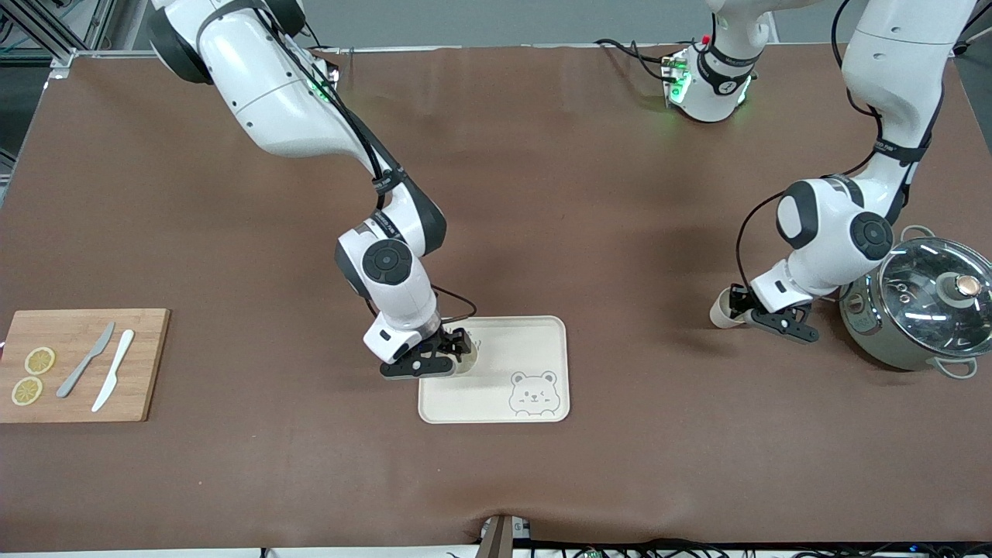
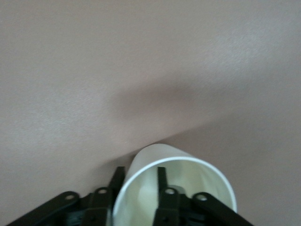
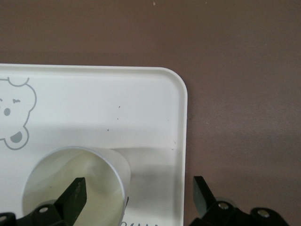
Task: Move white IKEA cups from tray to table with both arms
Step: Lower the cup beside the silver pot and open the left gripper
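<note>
The left gripper (image 1: 742, 312), at right of frame, straddled one cup's (image 1: 722, 310) wall on the table (image 1: 542, 194), grip uncertain. The right gripper (image 1: 449, 353), wide open, bracketed the tray's (image 1: 535, 341) cup (image 1: 465, 363) mid-frame; closing seemed next.

You see a grey floor beyond the table's top edge, metal framing (image 1: 54, 31) at one corner.

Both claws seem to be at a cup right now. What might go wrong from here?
1. The right claw stands open with one finger inside the cup on the tray. Closing off-centre might tip it or shift the tray.
2. The left claw straddles the wall of the other cup, low over the table beside the pot. A careless pull-away might topple it.
</note>
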